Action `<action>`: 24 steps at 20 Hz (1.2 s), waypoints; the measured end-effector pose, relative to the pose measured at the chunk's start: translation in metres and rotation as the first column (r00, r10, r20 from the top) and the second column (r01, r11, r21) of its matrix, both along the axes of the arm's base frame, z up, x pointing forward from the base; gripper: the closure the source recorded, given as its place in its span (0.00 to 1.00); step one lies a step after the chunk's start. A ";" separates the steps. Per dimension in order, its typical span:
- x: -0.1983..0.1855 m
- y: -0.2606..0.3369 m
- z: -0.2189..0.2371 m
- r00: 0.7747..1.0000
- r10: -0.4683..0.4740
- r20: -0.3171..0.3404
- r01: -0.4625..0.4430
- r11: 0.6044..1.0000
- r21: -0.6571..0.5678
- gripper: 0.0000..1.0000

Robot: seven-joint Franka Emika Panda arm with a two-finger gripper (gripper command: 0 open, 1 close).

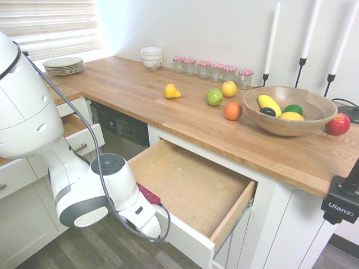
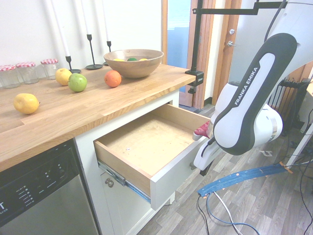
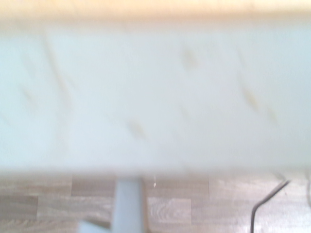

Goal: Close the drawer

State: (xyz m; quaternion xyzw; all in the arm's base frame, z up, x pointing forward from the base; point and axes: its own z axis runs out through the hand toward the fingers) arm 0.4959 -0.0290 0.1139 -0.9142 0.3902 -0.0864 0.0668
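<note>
Left to right in the first exterior view: arm at 8 o'clock, its gripper [image 1: 150, 221] low against the outside of the front panel [image 1: 185, 240] of the drawer [image 1: 193, 188]. Fingers are hidden behind the wrist in both exterior views; jaws read as clenched, nothing visibly held. The drawer sits at 5 o'clock under the worktop [image 1: 168, 109], pulled far out, plywood bottom bare. Fruit bowl [image 1: 289, 109] at 2 o'clock, well apart, no concern.

Second exterior view: drawer [image 2: 146, 147] centre, gripper [image 2: 201, 161] at 4 o'clock, just beside the handle near the front's middle.

Risks, judged:
- Contact is near the middle of the front. An uneven push may still rack the drawer on its runners and jam it.
- Gripper points steeply down. It may slide down the panel instead of driving it in.
- Handle right beside the gripper, so snagging on it can't be ruled out.
- Wrist view is blurred white panel [image 3: 155, 97] over floor, no help for alignment.
</note>
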 end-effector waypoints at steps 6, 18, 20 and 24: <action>0.019 0.002 0.012 0.999 -0.011 0.044 0.010 1.000 0.024 1.00; 0.085 -0.001 0.026 0.997 -0.007 0.080 0.006 1.000 0.014 1.00; 0.098 0.000 0.028 0.996 -0.010 0.084 0.009 1.000 0.009 1.00; 0.121 0.001 0.029 0.994 -0.018 0.103 0.018 1.000 0.001 1.00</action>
